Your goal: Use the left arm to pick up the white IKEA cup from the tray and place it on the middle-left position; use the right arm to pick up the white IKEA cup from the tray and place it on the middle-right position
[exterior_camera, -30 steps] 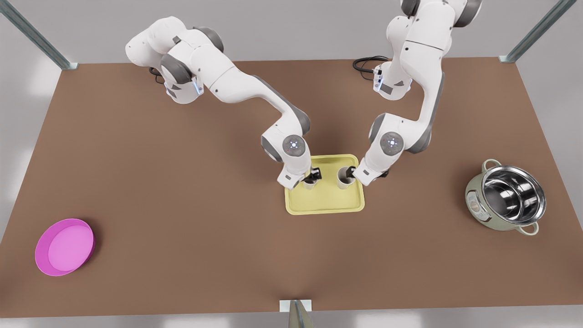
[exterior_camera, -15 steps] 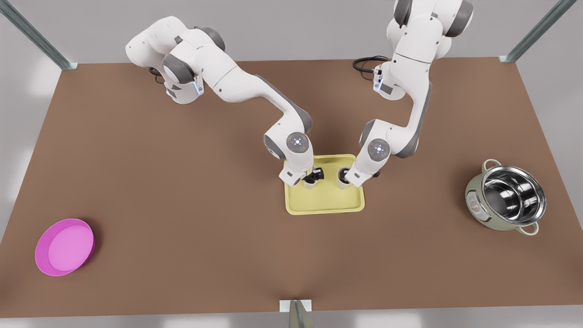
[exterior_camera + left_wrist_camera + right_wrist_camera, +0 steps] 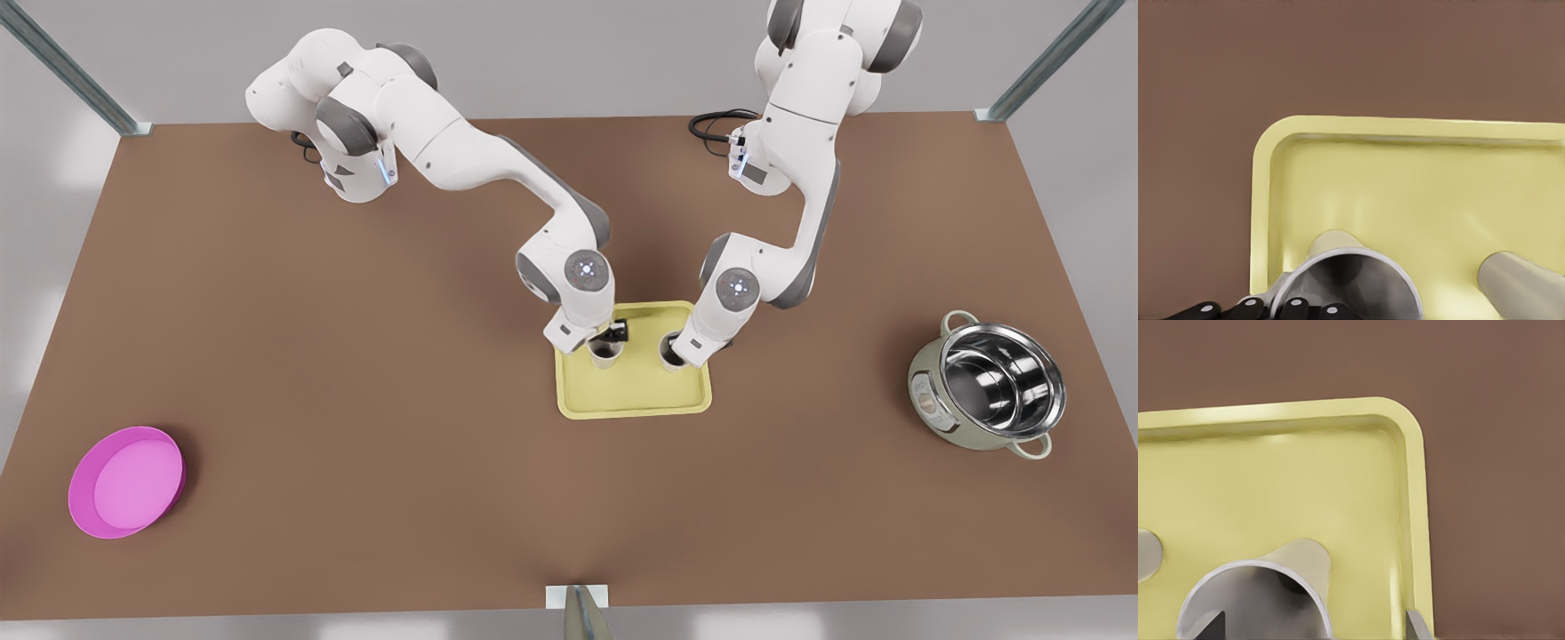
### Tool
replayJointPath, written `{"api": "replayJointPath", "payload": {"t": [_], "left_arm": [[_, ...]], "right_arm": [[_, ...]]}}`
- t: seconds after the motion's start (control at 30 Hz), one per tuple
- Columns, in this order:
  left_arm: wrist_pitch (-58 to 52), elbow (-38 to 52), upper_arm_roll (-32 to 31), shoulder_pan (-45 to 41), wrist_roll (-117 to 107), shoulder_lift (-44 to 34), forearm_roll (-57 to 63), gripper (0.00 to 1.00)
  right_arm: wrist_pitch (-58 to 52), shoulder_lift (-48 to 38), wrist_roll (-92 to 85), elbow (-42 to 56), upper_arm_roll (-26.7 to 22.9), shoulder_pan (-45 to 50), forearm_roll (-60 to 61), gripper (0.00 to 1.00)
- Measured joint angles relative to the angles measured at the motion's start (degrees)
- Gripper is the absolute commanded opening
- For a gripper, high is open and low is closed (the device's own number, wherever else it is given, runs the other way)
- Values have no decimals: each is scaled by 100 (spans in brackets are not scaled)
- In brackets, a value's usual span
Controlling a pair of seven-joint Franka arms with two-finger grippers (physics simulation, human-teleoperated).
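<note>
On the brown table (image 3: pixel 356 373), the pale yellow tray (image 3: pixel 636 400) carries two white cups: the left gripper (image 3: pixel 607 339) pinches the rim of the left cup (image 3: pixel 605 354), one finger inside and one outside, and in the left wrist view that cup (image 3: pixel 1348 280) sits at the tray's corner with its neighbour (image 3: pixel 1521 287) beside it. The right gripper (image 3: pixel 677 353) straddles the wall of the right cup (image 3: pixel 669 356), fingers (image 3: pixel 1208 623) still wide open. A magenta dish (image 3: pixel 126 482) and a steel pot (image 3: pixel 991 384) lie well apart
</note>
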Motion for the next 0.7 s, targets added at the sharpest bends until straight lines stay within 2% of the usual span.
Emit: {"api": "replayJointPath", "payload": {"t": [0.1, 0.2, 0.23, 0.27, 0.3, 0.33, 0.37, 0.47, 0.57, 0.63, 0.67, 0.7], "left_arm": [[-51, 35, 97, 38, -48, -194, 3, 20], [-296, 174, 636, 91, 4, -461, 2, 20], [-363, 185, 795, 199, 65, -488, -8, 20], [-418, 190, 882, 422, 155, -495, -66, 20], [-448, 194, 928, 638, 255, -472, -122, 20], [-435, 195, 951, 789, 358, -397, -166, 20], [-397, 195, 962, 920, 471, -312, -246, 20], [-145, 199, 971, 1111, 837, 12, -641, 20], [183, 201, 974, 1147, 1148, 217, -818, 20], [396, 197, 974, 1158, 1329, 321, -876, 20], [482, 199, 973, 1165, 1420, 345, -905, 65], [555, 197, 972, 1168, 1521, 347, -943, 100]], "right_arm": [[-51, 30, 29, -61, -14, -12, -64, 100], [9, 148, 53, -77, -15, -7, -104, 100], [47, 191, 61, -79, -15, -6, -110, 95], [81, 227, 68, -80, -16, -2, -115, 84], [110, 246, 74, -77, -16, 0, -118, 54], [135, 255, 78, -75, -16, 3, -119, 40], [160, 259, 79, -73, -13, 12, -117, 33], [271, 262, 73, -68, -12, 43, -91, 32], [373, 262, 95, -64, -9, 46, -102, 20], [420, 262, 106, -64, -7, 46, -101, 21], [436, 258, 112, -62, -7, 47, -100, 22], [450, 249, 119, -58, -7, 46, -102, 23]]}}
